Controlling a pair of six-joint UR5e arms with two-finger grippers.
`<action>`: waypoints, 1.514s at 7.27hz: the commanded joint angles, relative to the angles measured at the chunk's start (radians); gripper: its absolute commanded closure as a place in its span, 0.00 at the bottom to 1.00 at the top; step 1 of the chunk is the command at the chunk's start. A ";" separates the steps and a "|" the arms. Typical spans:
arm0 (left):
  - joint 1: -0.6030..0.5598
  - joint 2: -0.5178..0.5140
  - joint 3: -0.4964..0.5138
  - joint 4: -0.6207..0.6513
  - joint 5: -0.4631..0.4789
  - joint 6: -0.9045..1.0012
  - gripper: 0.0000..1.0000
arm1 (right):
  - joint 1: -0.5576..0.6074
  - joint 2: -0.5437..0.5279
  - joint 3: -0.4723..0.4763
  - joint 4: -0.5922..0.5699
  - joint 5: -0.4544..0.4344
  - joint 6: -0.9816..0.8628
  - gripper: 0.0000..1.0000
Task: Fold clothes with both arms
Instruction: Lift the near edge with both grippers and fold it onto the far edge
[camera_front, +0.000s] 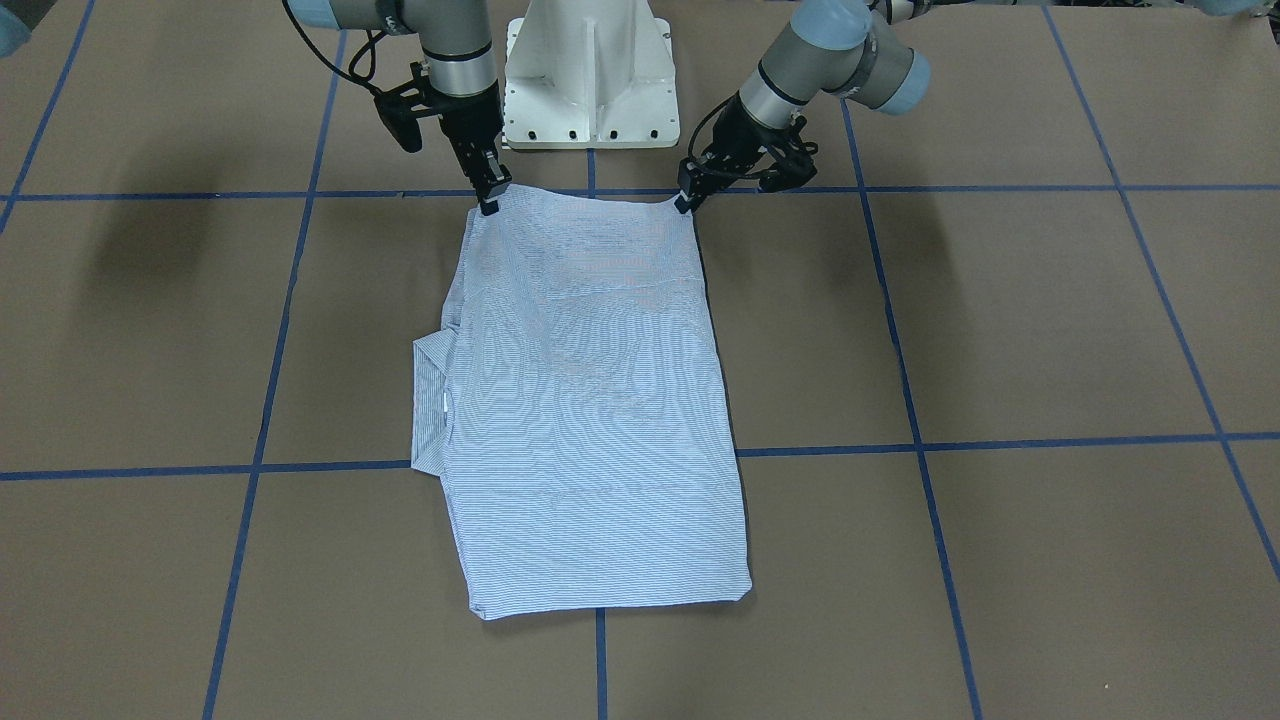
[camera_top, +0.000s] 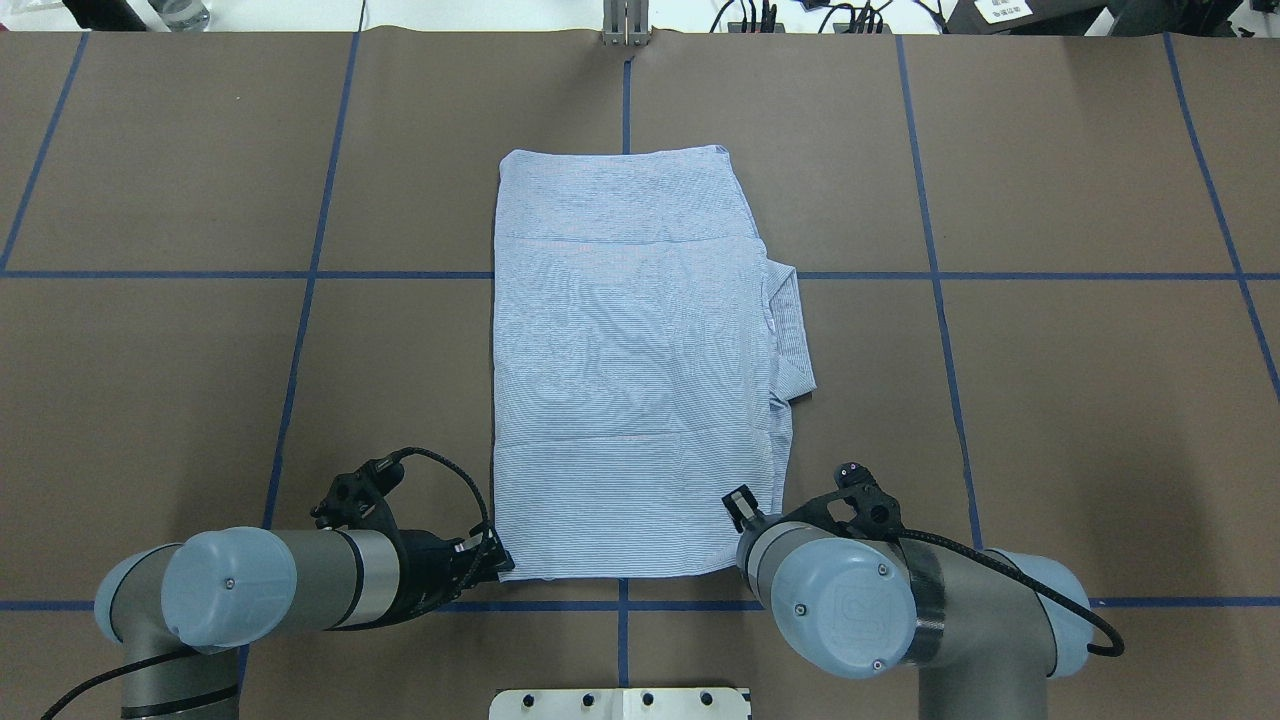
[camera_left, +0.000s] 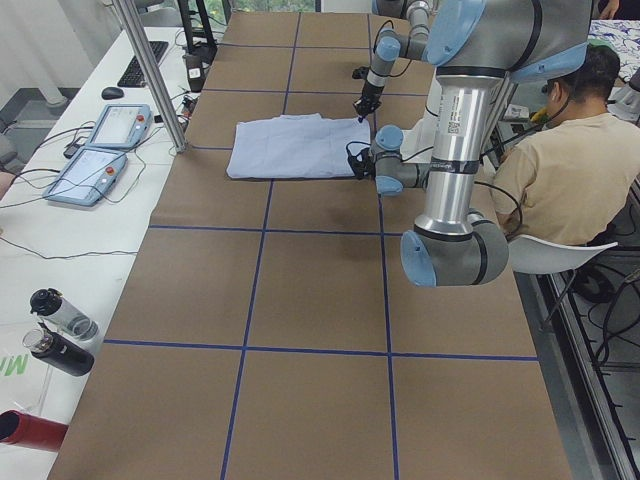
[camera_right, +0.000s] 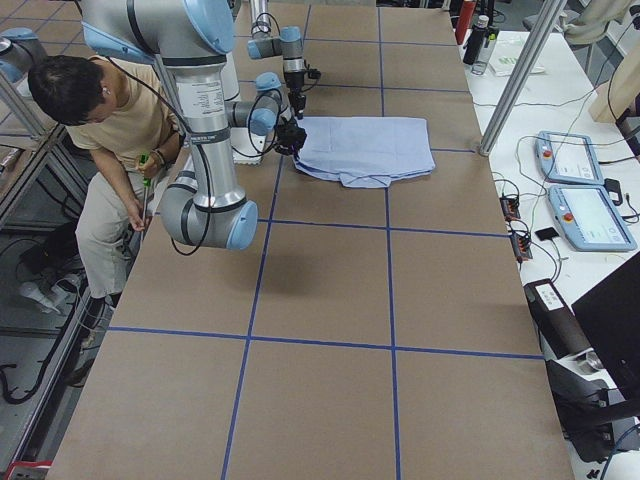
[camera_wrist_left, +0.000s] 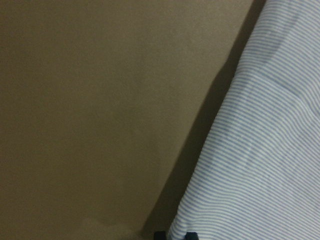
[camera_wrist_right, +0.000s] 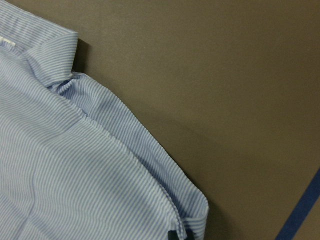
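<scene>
The light blue striped shirt (camera_top: 630, 370) lies folded into a long rectangle on the brown table, and its collar (camera_top: 790, 320) sticks out on my right side. My left gripper (camera_top: 497, 565) is closing on the shirt's near left corner, and in the left wrist view fabric (camera_wrist_left: 260, 165) runs down between the fingertips. My right gripper (camera_top: 742, 505) is shut on the near right corner, with the folded edge (camera_wrist_right: 190, 200) held at its tips. In the front-facing view the left gripper (camera_front: 688, 200) and right gripper (camera_front: 488, 195) are at the shirt's (camera_front: 590, 400) edge closest to the base.
The white pedestal base (camera_front: 590, 80) stands just behind the grippers. A seated person (camera_left: 560, 150) is beside the robot. Two teach pendants (camera_left: 100, 150) and bottles (camera_left: 60, 330) lie on the white side table. Blue tape lines (camera_top: 310, 275) cross the brown table.
</scene>
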 joint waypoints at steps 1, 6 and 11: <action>0.007 0.000 0.000 0.000 0.006 0.000 1.00 | 0.000 0.000 0.001 0.000 0.000 0.000 1.00; 0.010 0.136 -0.257 -0.002 -0.012 0.000 1.00 | -0.006 -0.002 0.195 -0.157 0.009 0.040 1.00; -0.360 -0.110 -0.214 0.209 -0.283 0.017 1.00 | 0.311 0.131 0.112 -0.172 0.205 -0.023 1.00</action>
